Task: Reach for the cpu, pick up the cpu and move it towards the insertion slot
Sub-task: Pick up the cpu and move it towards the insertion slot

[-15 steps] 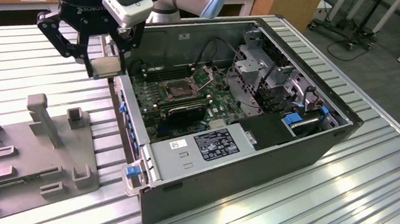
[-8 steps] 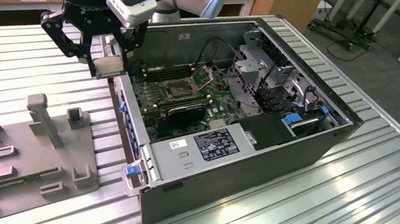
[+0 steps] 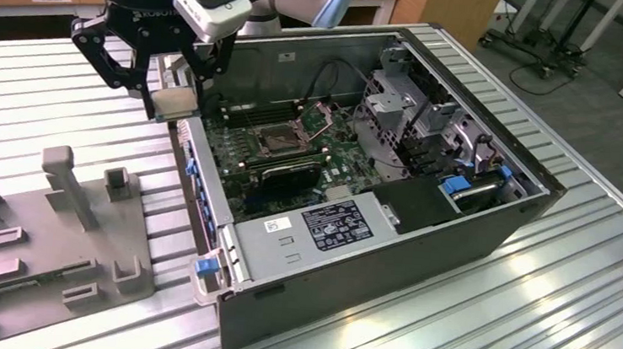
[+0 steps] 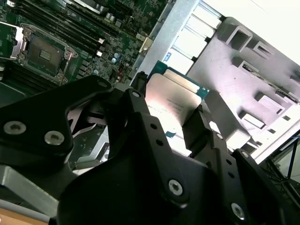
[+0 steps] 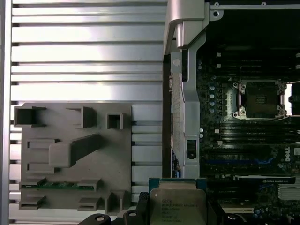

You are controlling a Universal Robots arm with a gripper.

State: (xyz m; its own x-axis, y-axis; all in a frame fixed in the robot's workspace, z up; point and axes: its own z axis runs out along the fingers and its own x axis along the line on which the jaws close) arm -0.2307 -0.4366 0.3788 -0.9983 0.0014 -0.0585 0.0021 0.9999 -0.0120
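Observation:
My gripper (image 3: 176,100) is shut on the cpu (image 3: 174,95), a thin square chip with a silvery face. It hangs in the air over the near wall of the open computer case (image 3: 509,234), at the exterior view's left side of the case. In both wrist views the cpu (image 4: 174,98) (image 5: 177,205) sits between the black fingers (image 4: 136,117), held by its edges. The insertion slot (image 3: 274,142) (image 4: 44,50) (image 5: 260,98) is a dark square socket with a shiny frame on the green board inside the case, some way from the chip.
A grey fixture plate (image 3: 46,236) (image 5: 75,154) with upright blocks lies on the ribbed metal table (image 3: 568,332) beside the case. A green memory stick (image 5: 58,185) rests in it. A labelled metal box (image 3: 324,226) and drive cages (image 3: 407,115) crowd the case.

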